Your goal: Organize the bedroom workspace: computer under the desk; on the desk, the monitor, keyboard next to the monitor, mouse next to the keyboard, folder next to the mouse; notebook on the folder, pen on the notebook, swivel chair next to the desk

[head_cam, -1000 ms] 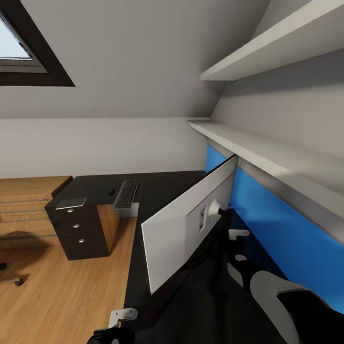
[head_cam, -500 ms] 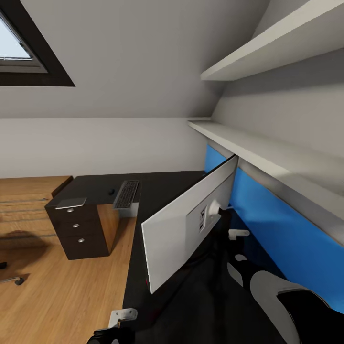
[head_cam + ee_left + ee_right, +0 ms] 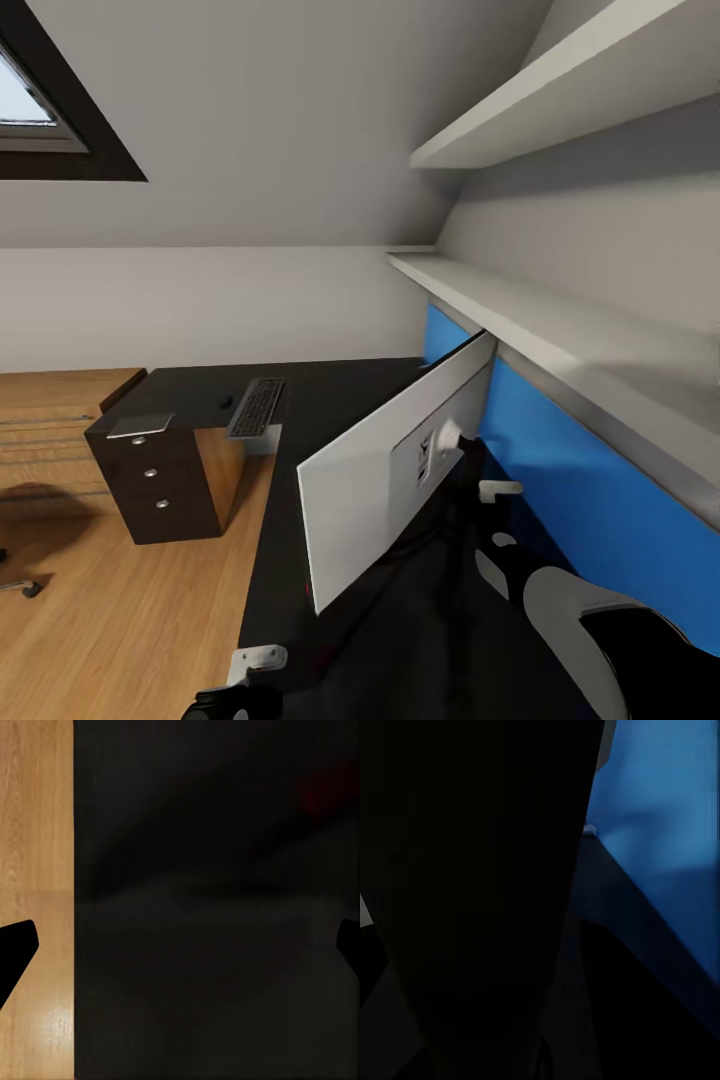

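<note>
The monitor (image 3: pixel 380 480) is held over the black desk (image 3: pixel 340 385) with its pale back facing me, in front of the blue back panel (image 3: pixel 570 460). At the far end lie the keyboard (image 3: pixel 256 406), the small black mouse (image 3: pixel 227 402) beside it, and a thin grey notebook (image 3: pixel 140 425). My left gripper (image 3: pixel 248 668) hovers at the desk's near edge; in the left wrist view the left gripper (image 3: pixel 180 945) is open over the desk's edge (image 3: pixel 202 900). My right gripper (image 3: pixel 496 512) holds the monitor from behind by its stand, its jaws hidden. The right wrist view is dark beside the blue panel (image 3: pixel 660 802).
A black cabinet with silver drawer knobs (image 3: pixel 160 490) holds up the far end. Two white shelves (image 3: pixel 560 310) jut out above the blue panel, just over the monitor's top edge. A chair castor (image 3: pixel 22 588) shows on the wood floor (image 3: pixel 130 620) at the left. A skylight (image 3: pixel 40 110) is upper left.
The whole head view has shifted slightly, so the cabinet, keyboard and skylight sit a little further left. Monitor and both arms look unmoved.
</note>
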